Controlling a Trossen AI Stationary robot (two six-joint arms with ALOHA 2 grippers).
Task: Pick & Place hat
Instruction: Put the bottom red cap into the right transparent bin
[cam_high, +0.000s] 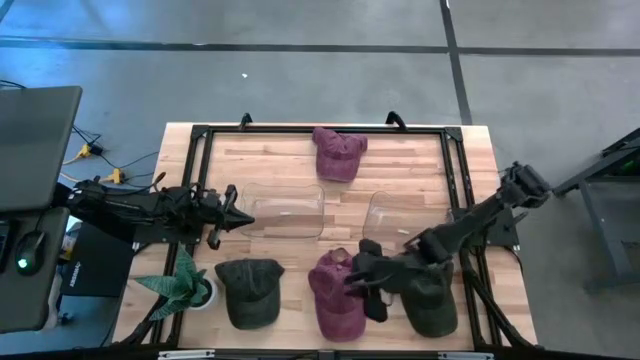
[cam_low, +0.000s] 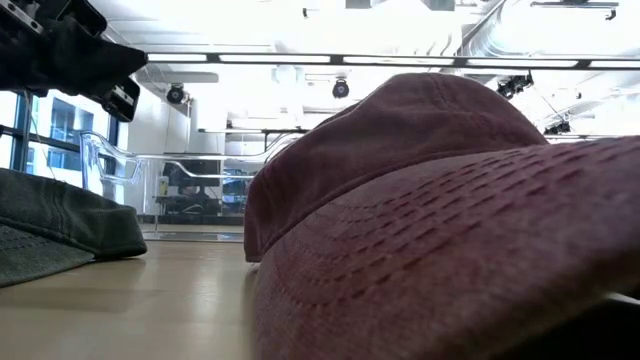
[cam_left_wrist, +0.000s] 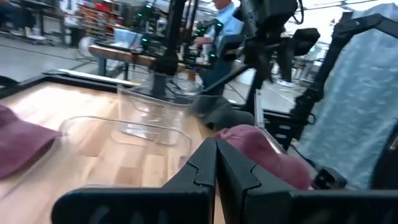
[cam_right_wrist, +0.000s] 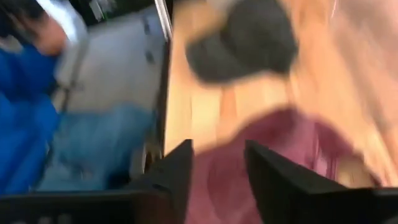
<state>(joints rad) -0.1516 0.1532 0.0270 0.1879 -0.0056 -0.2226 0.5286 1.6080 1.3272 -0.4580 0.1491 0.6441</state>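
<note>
A maroon hat (cam_high: 335, 305) lies flat near the table's near edge and fills the low view (cam_low: 440, 200). My right gripper (cam_high: 352, 280) hovers over its right side, open. In the right wrist view the gripper (cam_right_wrist: 217, 180) has the maroon hat (cam_right_wrist: 292, 137) below and between its fingers. A dark green hat (cam_high: 250, 292) lies to its left, and an olive hat (cam_high: 432, 300) lies under my right arm. A second maroon hat (cam_high: 338, 152) sits at the far edge. My left gripper (cam_high: 233, 208) waits shut at the table's left (cam_left_wrist: 216, 168). My right gripper is open over the near maroon hat, coming from the table's right and slanting down. The blurred wrist view does not let me tell whether its fingers (cam_right_wrist: 177, 177) touch the cloth.
Two clear plastic containers (cam_high: 285, 210) (cam_high: 400, 215) stand in the table's middle, the left one just beyond my left gripper. A small green plant (cam_high: 185, 285) stands at the near left corner. A black frame (cam_high: 200, 135) borders the table. A person shows beyond the table in the left wrist view.
</note>
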